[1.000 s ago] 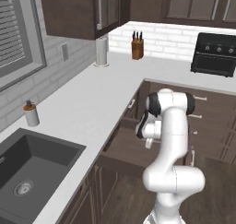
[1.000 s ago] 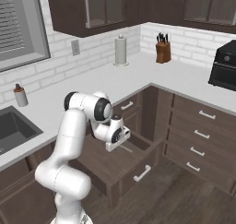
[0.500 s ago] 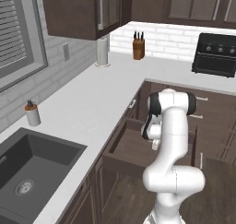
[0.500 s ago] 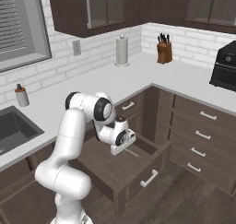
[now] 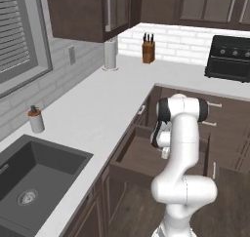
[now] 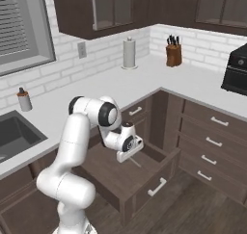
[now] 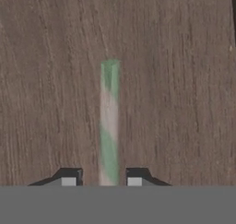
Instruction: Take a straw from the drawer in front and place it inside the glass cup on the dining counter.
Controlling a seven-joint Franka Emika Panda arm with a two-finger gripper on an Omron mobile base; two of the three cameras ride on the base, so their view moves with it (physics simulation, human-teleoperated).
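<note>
The drawer stands pulled out under the white worktop, its brown wooden floor lying close below the hand. A thin pale straw with a greenish tint lies flat on that floor, one end running down between my fingertips. My gripper is low inside the drawer, straddling the straw, open, with a narrow gap on each side of it. From the right base view, the gripper points down at the drawer floor. The glass cup and the dining counter are out of view.
The drawer's front panel with its silver handle juts into the aisle. More drawers line the cabinet to the right. On the worktop stand a soap bottle, a paper towel roll, a knife block and a black oven; a dark sink lies left.
The hand has moved outward with the drawer, still close to its floor. Its fingers have drawn closer together around the straw.
</note>
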